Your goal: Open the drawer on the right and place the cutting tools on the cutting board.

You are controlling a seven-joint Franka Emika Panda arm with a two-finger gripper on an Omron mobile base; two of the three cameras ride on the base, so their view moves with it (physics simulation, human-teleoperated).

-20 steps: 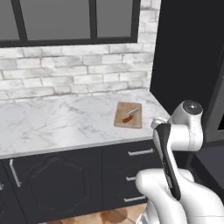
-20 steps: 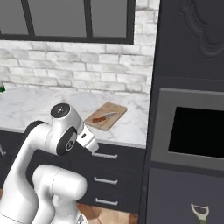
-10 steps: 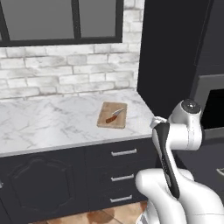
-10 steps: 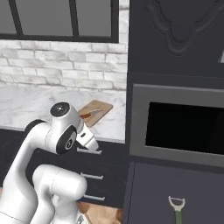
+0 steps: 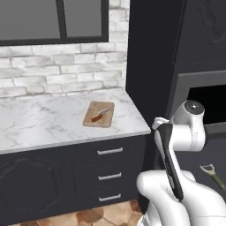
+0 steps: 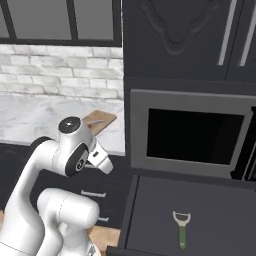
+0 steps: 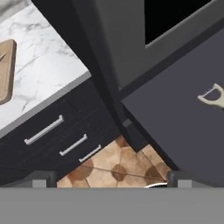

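While the drawer [image 6: 200,210] stands pulled out, the knife [image 5: 100,114] lies on the cutting board [image 5: 99,114] and the peeler [image 6: 181,228] lies in the drawer.

From the left base, the board sits on the marble counter [image 5: 44,121] near its right end, above three handled drawers [image 5: 109,175]. From the right base, the peeler rests alone on the drawer floor below the dark oven [image 6: 192,135]. From the hand camera, the gripper [image 7: 111,177] is spread wide and empty, probably above the tiled floor [image 7: 113,166] beside the drawer.
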